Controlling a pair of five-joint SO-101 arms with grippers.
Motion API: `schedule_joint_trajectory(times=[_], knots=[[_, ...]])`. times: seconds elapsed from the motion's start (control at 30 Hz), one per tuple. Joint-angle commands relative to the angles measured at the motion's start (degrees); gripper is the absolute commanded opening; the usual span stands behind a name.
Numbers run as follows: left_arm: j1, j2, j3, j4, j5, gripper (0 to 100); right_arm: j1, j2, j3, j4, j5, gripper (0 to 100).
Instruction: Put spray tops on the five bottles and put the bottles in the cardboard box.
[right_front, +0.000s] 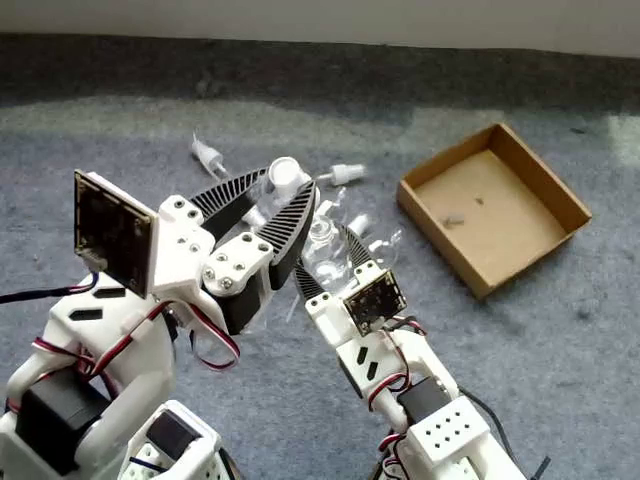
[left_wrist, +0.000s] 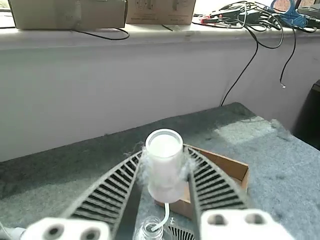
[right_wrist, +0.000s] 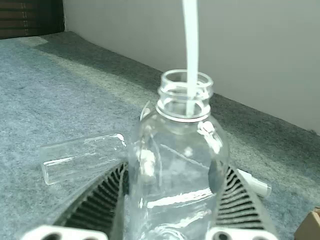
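1. The left wrist view shows the left gripper (left_wrist: 165, 161) closed on a white spray top (left_wrist: 164, 167), cap end up. Its thin tube (left_wrist: 166, 210) hangs down to the open neck of a clear bottle (left_wrist: 149, 231) just below.
2. The right wrist view shows what that one hides. The right gripper (right_wrist: 170, 205) clamps the bottle upright by its body, and the tube runs down through the neck into it. The top itself is not seated on the neck.
3. The same view shows a second bottle (right_wrist: 82, 157) on its side on the grey mat (right_wrist: 60, 90) just beside the held one. A loose spray top (right_wrist: 255, 186) lies on the mat on the far side.
4. From the high view, the left arm (right_front: 180, 250) and the right arm (right_front: 400, 370) angle toward each other and meet near the middle of the mat. The left gripper is raised over the right one — top above bottle.
5. The cardboard box (right_front: 440, 243) sits open to the right, well apart from both grippers. Another spray top (right_front: 207, 155) lies beyond the left gripper.
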Motion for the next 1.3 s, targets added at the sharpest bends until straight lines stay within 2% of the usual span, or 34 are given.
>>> schedule_joint_trajectory(times=[0.0,0.2,0.43,0.73,0.8,0.97,1.27], knots=[[0.92,-0.75,-0.48,-0.09,-0.70,6,1.10,-1.01,4.62,-1.36,0.70,12.4],[1.01,-0.40,0.66,0.62,-0.70,6,1.10,-1.01,4.62,-1.36,0.70,12.4],[1.01,-0.75,14.73,-0.18,-0.88,6,1.19,-1.01,4.62,-1.36,0.88,12.4],[1.01,-0.75,28.97,-14.15,-0.97,6,1.10,-1.01,5.85,-1.27,1.05,12.4],[1.01,-0.75,29.85,-15.03,-1.41,6,1.01,-1.01,6.20,-1.27,1.05,12.4],[1.36,-0.75,29.85,-14.86,-8.97,6,1.10,-1.01,6.37,-1.27,1.05,12.4],[1.36,-0.40,30.29,-14.77,-9.58,6,1.10,-1.01,6.37,-1.27,1.05,12.4]])
